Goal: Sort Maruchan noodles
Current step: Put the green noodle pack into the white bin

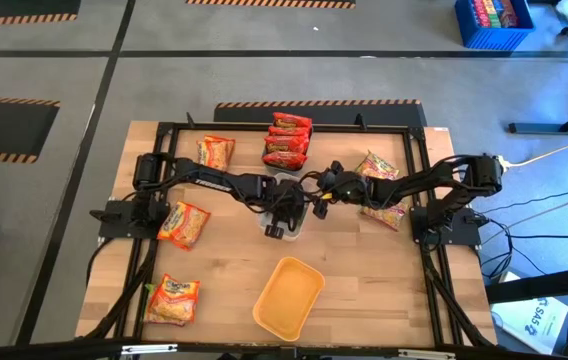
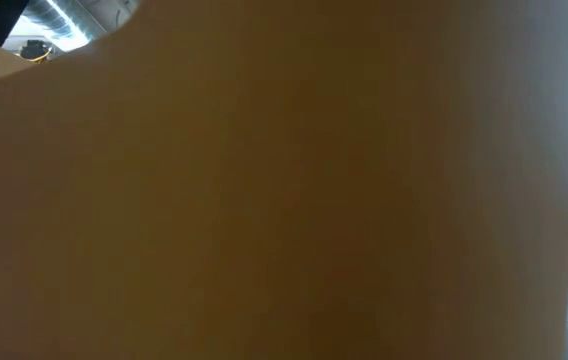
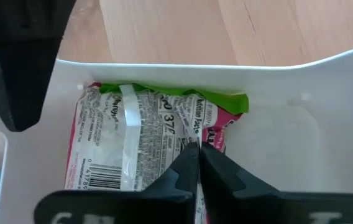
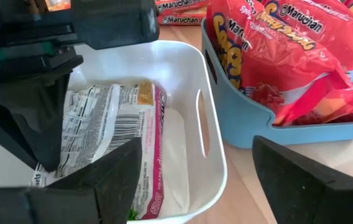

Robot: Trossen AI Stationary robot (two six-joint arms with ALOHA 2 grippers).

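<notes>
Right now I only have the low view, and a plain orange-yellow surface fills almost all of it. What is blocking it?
Observer: The orange-yellow tray. In the high view it sits empty near the table's bottom edge.
Reviewer: Where are the hands?
Observer: Both meet mid-table over a white tray.
Reviewer: Is either one holding anything?
Observer: The left hand looks shut on a green-and-red packet lying in that white tray. The right hand is open and holds nothing.
</notes>
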